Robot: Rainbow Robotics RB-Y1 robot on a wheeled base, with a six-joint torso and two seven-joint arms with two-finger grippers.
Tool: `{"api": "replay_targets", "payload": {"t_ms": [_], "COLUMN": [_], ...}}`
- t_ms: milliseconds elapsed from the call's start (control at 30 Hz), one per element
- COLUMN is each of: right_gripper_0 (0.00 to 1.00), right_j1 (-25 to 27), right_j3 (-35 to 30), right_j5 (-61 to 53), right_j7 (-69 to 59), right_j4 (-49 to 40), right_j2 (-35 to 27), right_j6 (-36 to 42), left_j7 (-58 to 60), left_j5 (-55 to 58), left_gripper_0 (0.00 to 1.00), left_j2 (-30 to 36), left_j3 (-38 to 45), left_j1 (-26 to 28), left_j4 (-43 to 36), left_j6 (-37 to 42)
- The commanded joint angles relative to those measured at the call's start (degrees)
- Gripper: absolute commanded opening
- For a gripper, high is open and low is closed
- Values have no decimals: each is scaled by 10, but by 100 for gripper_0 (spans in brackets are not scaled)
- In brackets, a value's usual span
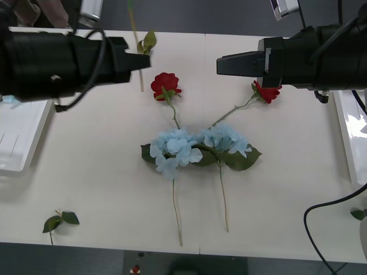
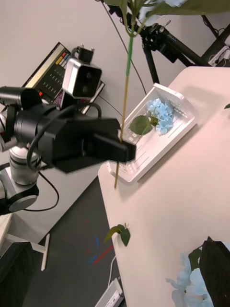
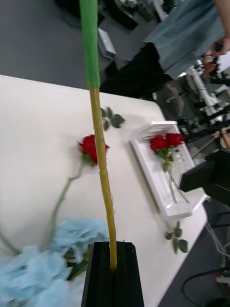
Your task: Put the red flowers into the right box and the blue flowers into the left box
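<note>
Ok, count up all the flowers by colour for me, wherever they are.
Red flowers: 4, two on the table, two in the right box.
Blue flowers: 4, two on the table, one in the left box, one held by the left gripper.
Total: 8.

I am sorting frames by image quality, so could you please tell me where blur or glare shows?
Left wrist view: the green-and-tan stem in the left pincer is soft, and the room behind is blurred. Front view: the plain-rimmed white plastic tray is glary. Right wrist view: mostly sharp.
</note>
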Motion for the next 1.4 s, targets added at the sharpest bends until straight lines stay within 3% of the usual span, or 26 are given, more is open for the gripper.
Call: {"api": "replay_targets", "payload": {"t_ms": [33, 267, 433, 667, 1000, 1400], "right_gripper_0": [100, 100, 100, 100, 100, 100], "right_j1": [-14, -11, -11, -11, -22, -57], "right_j3": [-8, -22, -23, -17, 30, 137], "right_j5": [-4, 0, 38, 117, 295, 477], "right_j7": [20, 18, -5, -133, -363, -630], "right_j4": [-9, -7, -7, -7, -7, 22], "right_j2": [8, -27, -58, -86, -98, -97], "right_j6": [-1, -5, -11, -13, -19, -21], "left_j7": [13, 15, 6, -42, -165, -245], "left_j5": [16, 28, 63, 71, 93, 101], "left_gripper_0": [0, 0, 0, 0, 0, 1], "left_j2": [49, 112, 143, 173, 199, 202], "left_j3": [76, 201, 295, 378, 340, 236], "left_j1": [35, 130, 206, 299, 325, 322], "left_j4": [-11, -1, 49, 147, 327, 417], "left_j6": [50, 99, 137, 165, 153, 57]}}
